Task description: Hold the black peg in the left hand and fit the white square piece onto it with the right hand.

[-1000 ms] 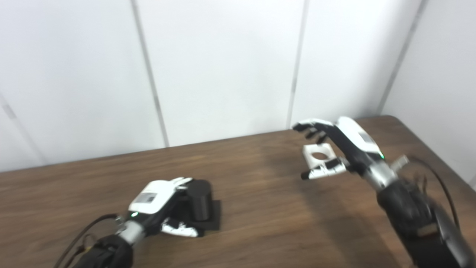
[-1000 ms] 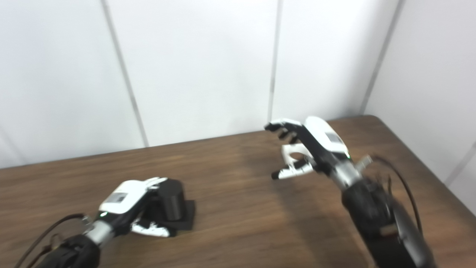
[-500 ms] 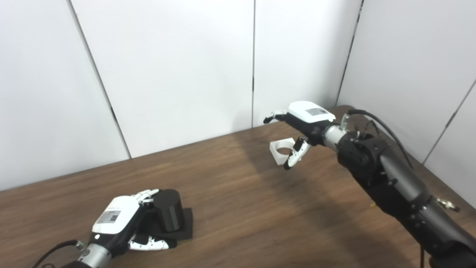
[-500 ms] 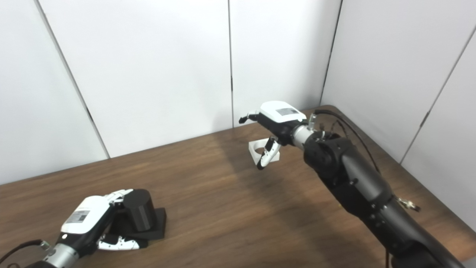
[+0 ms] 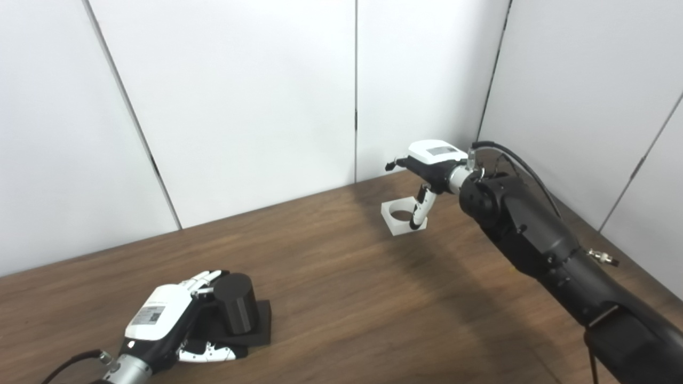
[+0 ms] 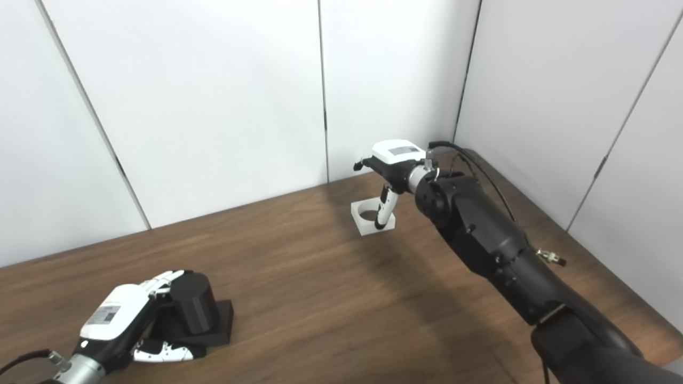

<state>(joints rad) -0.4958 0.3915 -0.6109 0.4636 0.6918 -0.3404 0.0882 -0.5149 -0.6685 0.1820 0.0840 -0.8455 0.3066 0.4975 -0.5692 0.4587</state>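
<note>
My left hand [image 5: 163, 320] sits low at about eight o'clock on the wooden table [image 5: 341, 298], curled around the black peg [image 5: 235, 309]. The peg is a stubby upright cylinder standing on a flat black square base [image 5: 256, 328], and the base lies flat on the table. My fingers [image 5: 205, 277] reach along the far side of the cylinder and my thumb [image 5: 213, 353] lies along the near edge of the base, so I call this hand closed on the peg, though I cannot tell how firm the hold is.

Up at about one o'clock, my right hand [image 5: 429, 160] hangs over the white square piece [image 5: 404, 216], palm down. The piece lies flat on the table near the far edge, its round hole facing up. My thumb [image 5: 418, 210] points down and its dark tip meets the piece at the near right side of the hole; from here I cannot say whether it is inside the hole or just on the rim. The other fingers [image 5: 395, 162] stretch out above the far side of the piece, apart from it. So this hand is spread wide and holds nothing.

The two pieces are well apart, peg at eight o'clock, square at one. White wall panels [image 5: 240, 96] stand behind the table.
</note>
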